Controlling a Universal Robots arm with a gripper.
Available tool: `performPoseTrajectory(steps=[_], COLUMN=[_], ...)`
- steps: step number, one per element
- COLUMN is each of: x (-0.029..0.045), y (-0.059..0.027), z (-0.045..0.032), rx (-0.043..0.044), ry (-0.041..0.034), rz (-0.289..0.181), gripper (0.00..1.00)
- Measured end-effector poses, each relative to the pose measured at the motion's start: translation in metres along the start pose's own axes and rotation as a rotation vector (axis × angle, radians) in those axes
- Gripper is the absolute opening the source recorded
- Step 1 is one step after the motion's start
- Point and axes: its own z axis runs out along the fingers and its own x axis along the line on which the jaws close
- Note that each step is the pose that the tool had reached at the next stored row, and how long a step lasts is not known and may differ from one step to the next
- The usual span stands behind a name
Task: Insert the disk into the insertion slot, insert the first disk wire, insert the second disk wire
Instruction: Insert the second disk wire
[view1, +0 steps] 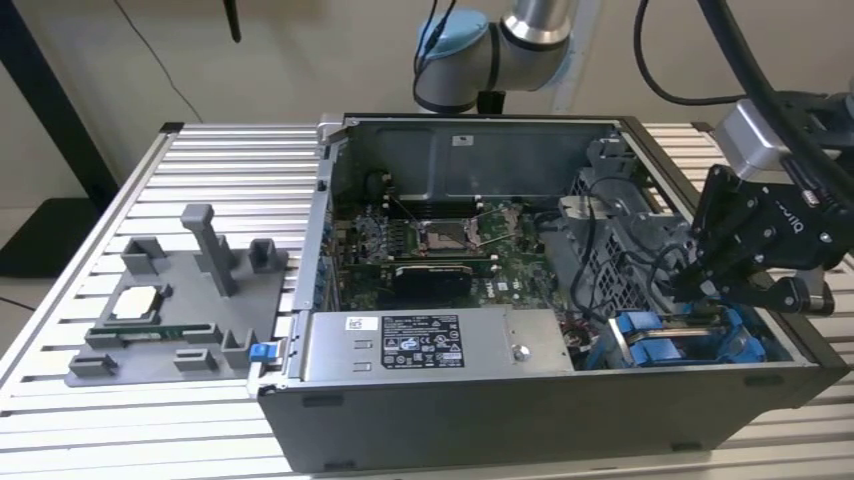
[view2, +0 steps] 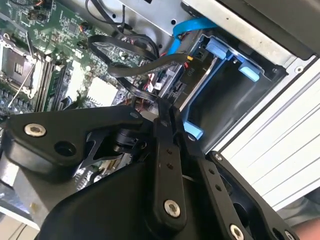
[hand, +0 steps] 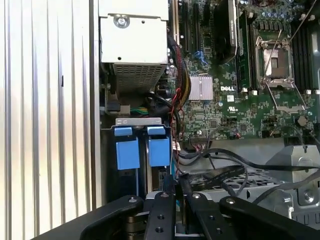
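The insertion slot (view1: 683, 345) is the grey bay with blue rails at the case's corner, on the exterior view's right. The silver disk (view2: 202, 82) sits inside it between the blue tabs (hand: 127, 152). A black connector with red and yellow leads rests against the disk's end. My gripper (view1: 697, 285) hangs just above that end of the bay. In both wrist views its fingers (view2: 164, 150) stand almost together, closed on a black disk wire (view2: 145, 67) that loops away over the motherboard. A blue cable (view2: 186, 29) runs beside the bay.
The open case holds the motherboard (view1: 427, 240) with its square socket and the grey labelled power-supply box (view1: 420, 345). A grey fixture (view1: 174, 310) with small parts stands on the slatted table (view1: 214, 180) at the exterior view's left. Loose black cables crowd the drive cage (hand: 235, 175).
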Motion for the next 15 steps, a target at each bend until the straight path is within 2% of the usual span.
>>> performPoseTrajectory(steps=[3,7,15], x=[0.0002,0.0014,0.003], y=[-0.0003,-0.0022,-0.0103], z=[0.0008,0.0069,0.014], rx=[-0.0001,0.0,0.0028], ry=[-0.0004,-0.0002,-0.0002], rz=[-0.001,-0.001,-0.002], gripper=[0.0,0.0,0.0])
